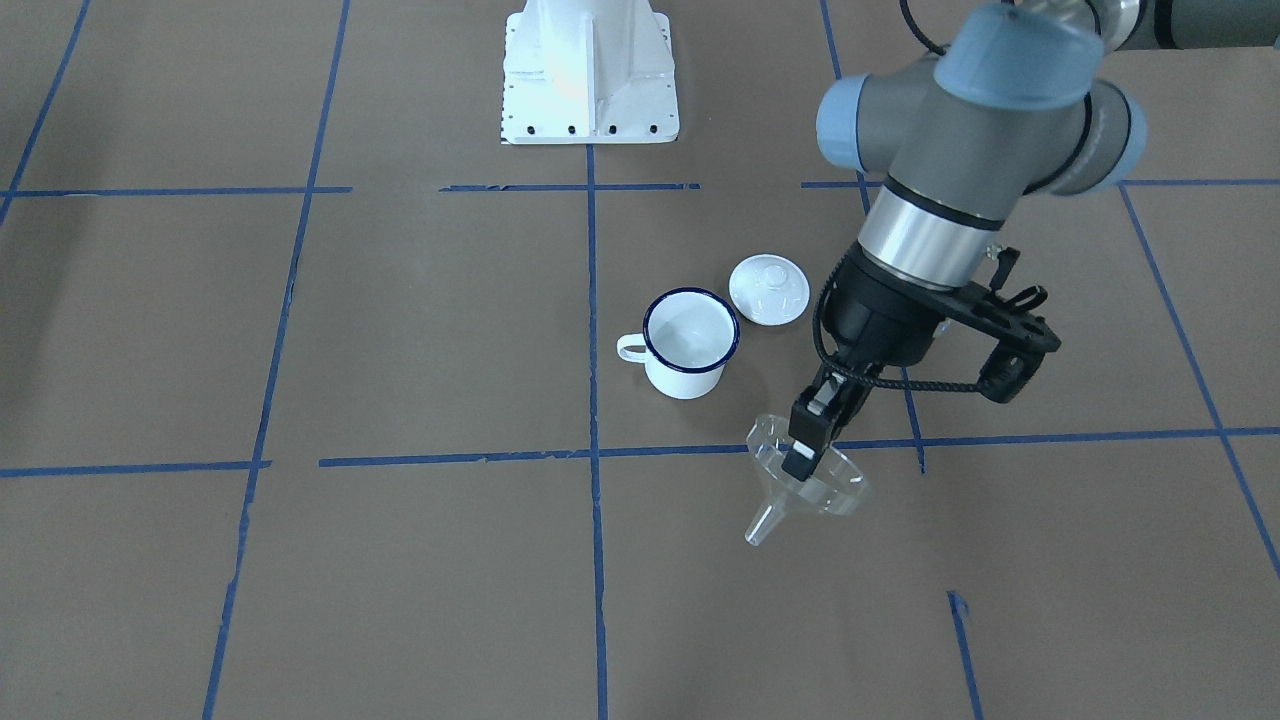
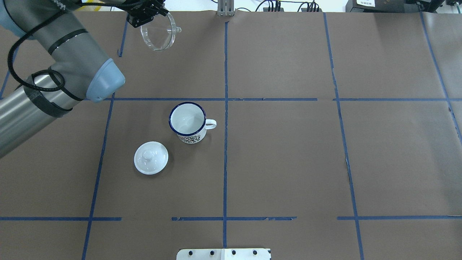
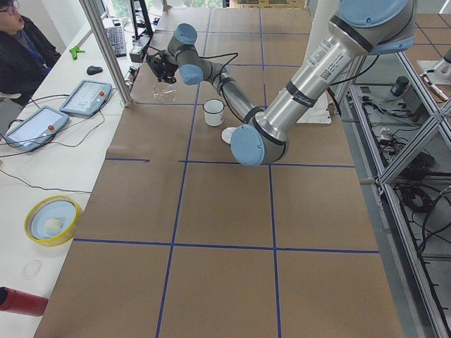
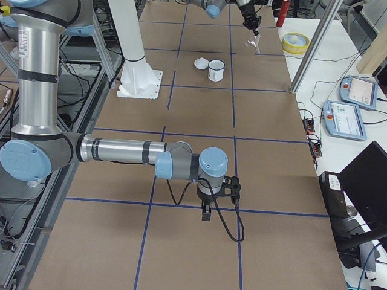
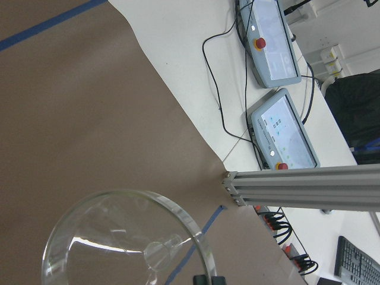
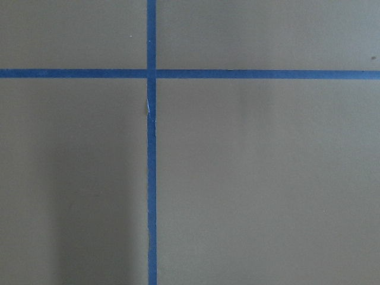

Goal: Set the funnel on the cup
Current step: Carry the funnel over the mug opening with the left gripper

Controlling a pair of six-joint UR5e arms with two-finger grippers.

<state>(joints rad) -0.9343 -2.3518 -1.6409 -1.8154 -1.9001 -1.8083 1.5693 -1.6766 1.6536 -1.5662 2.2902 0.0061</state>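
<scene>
Viewing from the front-facing camera: clamping the rim of the clear funnel [image 1: 835, 490] with the left claw [image 1: 803, 455], jaws closed on the wall of the bowl. Holding the funnel tilted, spout angled down toward the camera side, apparently lifted off the bench [image 1: 400, 350]. Locating the cup [image 1: 685, 378] upright near the bench centre, handle toward the view's left, apart from the funnel and not yet carrying it. Noting a round white lid [image 1: 768, 290], knob up, just beside the cup on the robot's side.

Viewing from overhead: reaching with the left arm [image 2: 54, 65] to the far left part of the bench, with the funnel at the far edge, well apart from the cup. Showing a dark print on the cup wall nearest the robot.

Viewing from the exterior left: hanging the funnel under the left claw near an aluminium post [image 3: 106, 49] at the bench edge.

Viewing from the exterior right: pointing the right claw [image 4: 206, 212] straight down over the near part of the bench, well apart from cup and funnel. Cannot tell whether open or closed.

Viewing from the left wrist: looking down through the funnel bowl at its spout, with brown bench cover beneath and two teach pendants [image 5: 276, 41] beyond the bench edge.

Viewing from the right wrist: showing only brown bench cover and crossing blue tape [image 6: 151, 148].
</scene>
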